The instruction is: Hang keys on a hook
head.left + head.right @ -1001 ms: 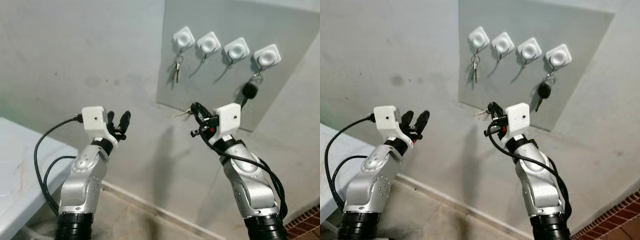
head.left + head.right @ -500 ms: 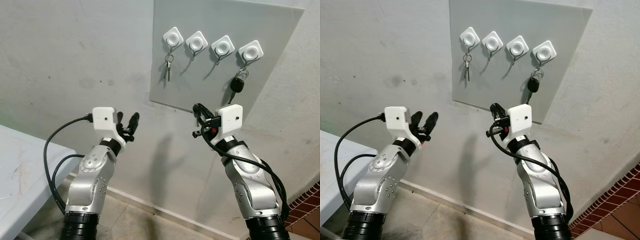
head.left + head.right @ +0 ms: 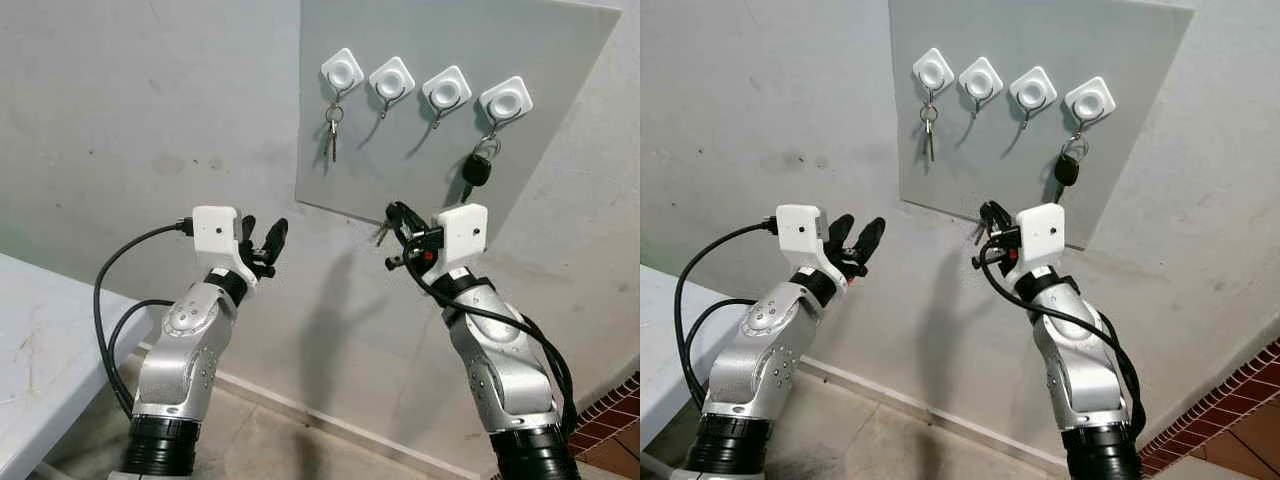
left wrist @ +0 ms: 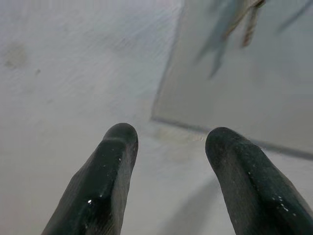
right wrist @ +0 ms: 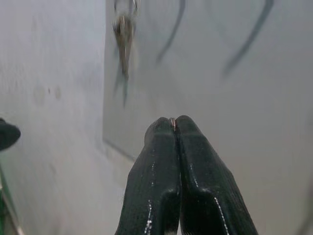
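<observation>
Four white hooks sat in a row on a grey panel (image 3: pixel 520 150) fixed to the wall. The leftmost hook (image 3: pixel 341 71) already carried a small bunch of keys (image 3: pixel 331 135), and the rightmost hook (image 3: pixel 505 101) carried a black-headed car key (image 3: pixel 477 168). The two middle hooks (image 3: pixel 391 77) and (image 3: pixel 446 89) hung bare, so one of them was the likely target.

The right gripper (image 3: pixel 398 238) was raised in front of the wall, just below the panel's lower edge. Its fingers (image 5: pixel 171 161) were pressed together on a key (image 3: pixel 381 233), of which a thin sliver of metal showed between the tips in the right wrist view. The key was pinched near the fingertips, presumably so that its ring or loop (too small to make out here) could be offered up to a hook without the fingers fouling the panel.

The left gripper (image 3: pixel 262 243) was held up beside the wall, just to the left of the panel's lower left corner, with its fingers (image 4: pixel 105 181) apart and nothing between them. It looked to be kept out of the way rather than helping.

A pale tabletop (image 3: pixel 40 360) stood at the robot's left. By my judgement the task was midway: the key was carried near the panel but not yet lifted to hook height.
</observation>
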Motion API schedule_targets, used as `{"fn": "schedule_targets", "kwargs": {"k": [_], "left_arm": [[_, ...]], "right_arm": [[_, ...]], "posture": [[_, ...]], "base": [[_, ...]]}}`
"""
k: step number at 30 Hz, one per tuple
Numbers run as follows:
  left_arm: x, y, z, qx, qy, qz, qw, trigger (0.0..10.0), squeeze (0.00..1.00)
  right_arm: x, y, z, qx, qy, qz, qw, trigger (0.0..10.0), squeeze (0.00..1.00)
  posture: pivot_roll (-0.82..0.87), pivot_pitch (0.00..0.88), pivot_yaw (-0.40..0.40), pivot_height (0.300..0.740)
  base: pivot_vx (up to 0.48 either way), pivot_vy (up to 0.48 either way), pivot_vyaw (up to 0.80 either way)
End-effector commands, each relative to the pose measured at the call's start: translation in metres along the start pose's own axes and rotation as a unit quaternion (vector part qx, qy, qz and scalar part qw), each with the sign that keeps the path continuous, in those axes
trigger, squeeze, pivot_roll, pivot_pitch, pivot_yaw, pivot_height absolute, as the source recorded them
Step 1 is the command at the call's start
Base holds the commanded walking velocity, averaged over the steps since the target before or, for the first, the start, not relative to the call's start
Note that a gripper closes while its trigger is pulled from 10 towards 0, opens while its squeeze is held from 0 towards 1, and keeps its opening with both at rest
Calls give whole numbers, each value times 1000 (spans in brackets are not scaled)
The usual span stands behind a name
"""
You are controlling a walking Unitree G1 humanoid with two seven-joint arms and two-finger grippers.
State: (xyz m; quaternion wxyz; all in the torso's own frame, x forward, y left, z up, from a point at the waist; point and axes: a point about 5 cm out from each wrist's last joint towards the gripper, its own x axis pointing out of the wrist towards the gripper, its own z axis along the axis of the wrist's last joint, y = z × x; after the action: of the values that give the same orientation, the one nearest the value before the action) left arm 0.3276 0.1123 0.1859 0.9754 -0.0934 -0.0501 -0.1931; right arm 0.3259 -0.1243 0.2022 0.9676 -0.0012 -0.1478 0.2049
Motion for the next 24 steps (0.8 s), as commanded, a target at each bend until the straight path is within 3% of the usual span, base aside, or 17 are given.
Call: {"fn": "schedule_targets", "kwargs": {"k": [1, 5, 11, 18, 20, 24], "left_arm": [[5, -14, 13, 11, -16, -41, 999, 10000, 0], [11, -32, 20, 31, -22, -92, 995, 10000, 0], [15, -45, 27, 45, -30, -129, 990, 10000, 0], [17, -48, 35, 47, -37, -142, 988, 10000, 0], [18, -49, 37, 49, -39, -147, 987, 10000, 0], [19, -49, 38, 51, -39, -149, 987, 10000, 0]], "right_arm": [[5, -2, 6, 11, -16, -3, 1000, 10000, 0], [16, -3, 17, 25, -41, 1, 999, 10000, 0], [20, -2, 27, 62, -69, 11, 996, 10000, 0], [18, -7, 37, 126, -107, 7, 986, 10000, 0], [18, -9, 45, 172, -133, 4, 976, 10000, 0], [18, -12, 52, 208, -155, 5, 966, 10000, 0]], "posture": [[202, 0, -11, 736], [200, 0, -4, 736], [194, 0, 1, 736], [184, 0, 13, 736], [181, 0, 17, 736], [181, 0, 19, 736]], "base": [[0, 0, 0], [0, 0, 0], [0, 0, 0], [0, 0, 0], [0, 0, 0], [0, 0, 0]]}}
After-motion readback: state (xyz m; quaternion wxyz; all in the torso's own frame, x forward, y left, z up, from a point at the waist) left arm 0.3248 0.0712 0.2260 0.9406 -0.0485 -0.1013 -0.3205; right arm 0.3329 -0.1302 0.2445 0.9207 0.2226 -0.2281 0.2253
